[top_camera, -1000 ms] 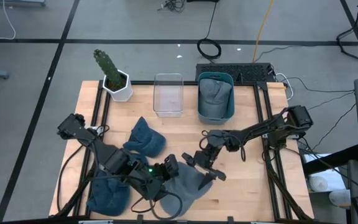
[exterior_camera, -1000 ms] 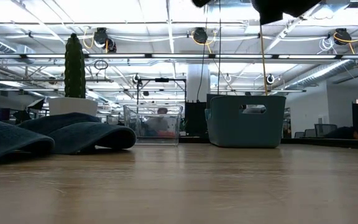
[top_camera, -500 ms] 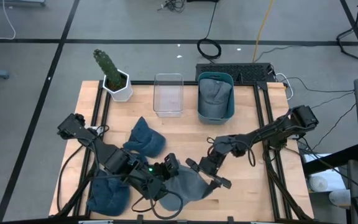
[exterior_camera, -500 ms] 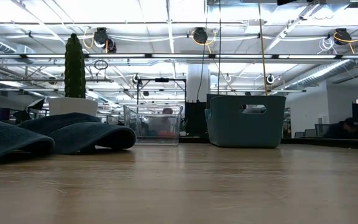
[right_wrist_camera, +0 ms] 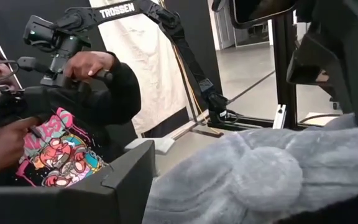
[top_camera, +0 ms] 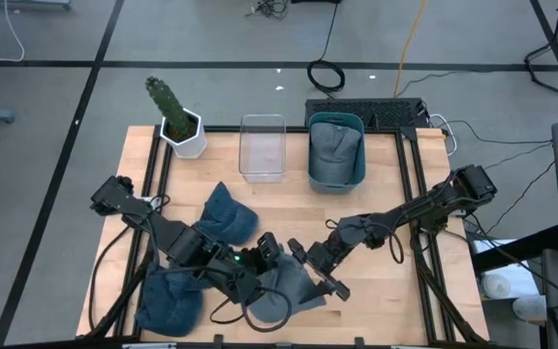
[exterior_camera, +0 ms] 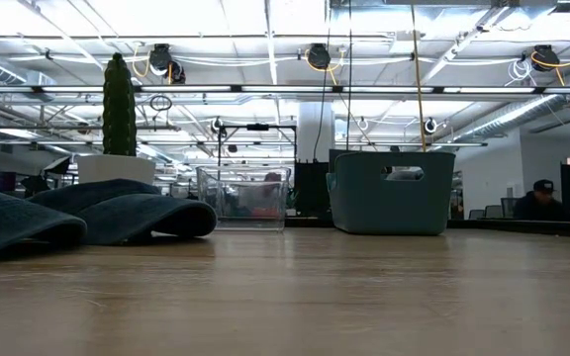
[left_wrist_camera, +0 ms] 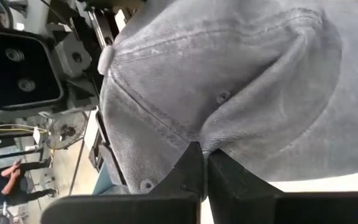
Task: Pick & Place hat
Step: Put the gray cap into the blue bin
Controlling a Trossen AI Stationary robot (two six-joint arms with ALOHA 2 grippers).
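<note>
A grey hat (top_camera: 284, 291) is held in the air near the table's near edge, between both grippers. My left gripper (top_camera: 263, 258) is at its left side, shut on its cloth; the left wrist view shows the crown (left_wrist_camera: 241, 74) filling the frame. My right gripper (top_camera: 315, 269) is open at the hat's right side. In the right wrist view the grey cloth (right_wrist_camera: 260, 168) bulges between its fingers. Two blue hats (top_camera: 226, 215) (top_camera: 170, 301) lie on the left half of the table. A teal bin (top_camera: 314, 165) at the far edge holds another grey hat. My left gripper pinches a raised fold of the grey hat's crown (left_wrist_camera: 215, 135) between its two shut fingers (left_wrist_camera: 188, 168), coming from the table's left. The cloth puckers toward the pinch, and the rest of the crown spreads out beyond the fingertips. My right gripper has one finger (right_wrist_camera: 114, 186) on each side of the hat's right part; whether they touch the cloth I cannot tell.
A clear box (top_camera: 263, 147) and a potted cactus (top_camera: 174, 114) stand at the far edge beside the teal bin. In the low view the blue hats (exterior_camera: 117, 216) lie at the left. A person (right_wrist_camera: 61, 124) holding a control arm shows beyond the table.
My right gripper has moved toward the near edge and slightly left, rising a little at the grey hat's right side, and left the top of the low view. The grey hat has bunched up and shifted a little toward the near edge. My left gripper has kept its hold.
</note>
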